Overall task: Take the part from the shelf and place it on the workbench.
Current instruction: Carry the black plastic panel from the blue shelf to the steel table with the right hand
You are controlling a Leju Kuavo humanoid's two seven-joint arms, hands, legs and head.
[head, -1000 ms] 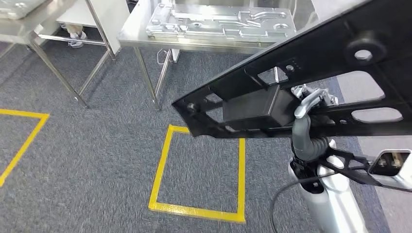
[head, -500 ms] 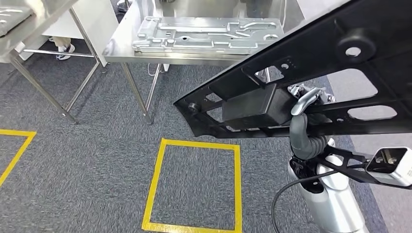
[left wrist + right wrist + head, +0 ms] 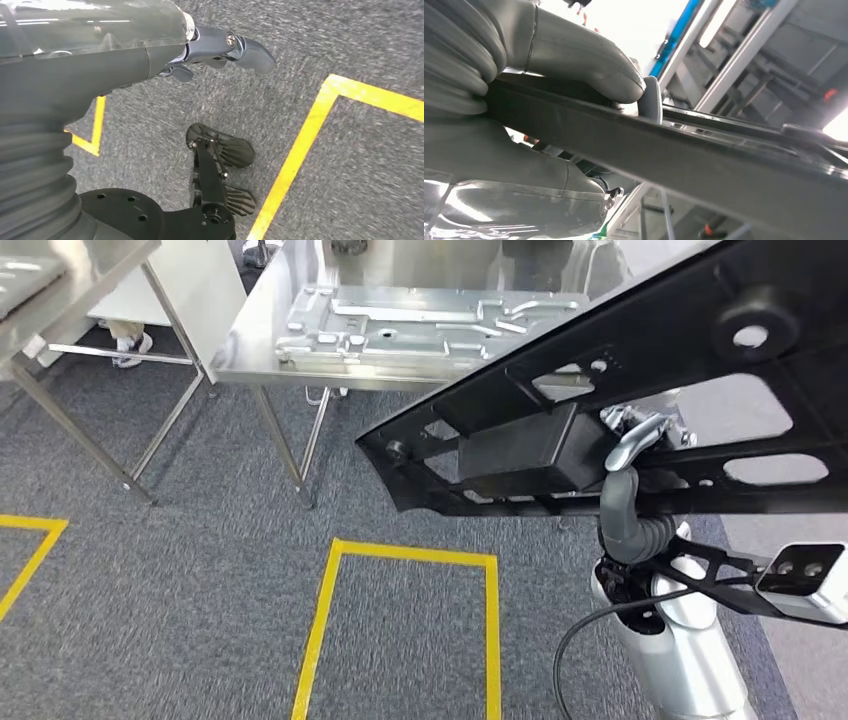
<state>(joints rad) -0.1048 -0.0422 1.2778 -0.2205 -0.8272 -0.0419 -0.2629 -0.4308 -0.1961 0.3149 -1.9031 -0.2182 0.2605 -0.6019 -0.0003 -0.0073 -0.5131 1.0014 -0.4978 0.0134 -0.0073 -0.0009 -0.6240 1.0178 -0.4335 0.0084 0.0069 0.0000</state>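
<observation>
The robot's right hand (image 3: 628, 455) is gripping a big black part (image 3: 640, 410), a long flat panel with cutouts, holes and a boxy block on its underside. It's carrying the part up in the air, tilted, with the pointed end sticking out over the grey carpet (image 3: 180, 570). In the right wrist view the thick grey thumb (image 3: 589, 67) is pressing down on the part's edge (image 3: 684, 165) with the hand wrapping it from the other side, so that's a solid hold.

The left hand (image 3: 220, 50) is hanging down over the carpet, holding nothing; its fingers are sticking out, slightly curled, and I can't tell for sure how far apart they are.

Ahead, a steel workbench (image 3: 250, 355) is standing with a silver metal plate (image 3: 420, 325) lying on top. Yellow floor tape (image 3: 325, 615) is marking a square just in front of it. The part is well apart from the bench, not on it yet.
</observation>
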